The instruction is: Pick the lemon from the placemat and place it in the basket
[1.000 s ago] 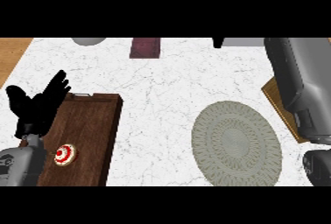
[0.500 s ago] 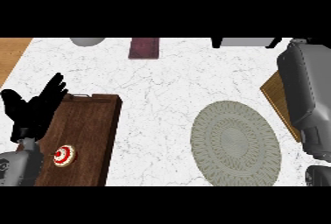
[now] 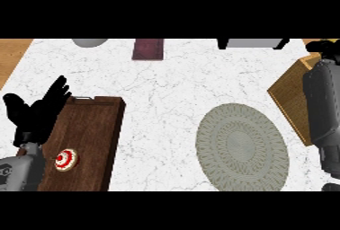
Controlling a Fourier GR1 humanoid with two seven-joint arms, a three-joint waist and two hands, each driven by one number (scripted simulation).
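Observation:
The round grey woven placemat (image 3: 242, 146) lies right of centre with nothing on it. No lemon shows anywhere. The wooden basket (image 3: 291, 96) sits at the right edge, mostly hidden under my right forearm. Only a small black part of my right hand (image 3: 323, 45) shows, at the top right corner above the basket's far end. My left hand (image 3: 36, 112) rests open at the left edge, fingers up, beside a dark wooden board.
A dark wooden board (image 3: 86, 143) at the lower left carries a small red-and-white round item (image 3: 65, 159). Along the far edge stand a grey rounded object (image 3: 90, 42), a maroon block (image 3: 147, 48) and a grey-and-black object (image 3: 251, 43).
My right forearm has swung to the right and back toward me, uncovering more of the basket's left side. The left hand has stayed where it was.

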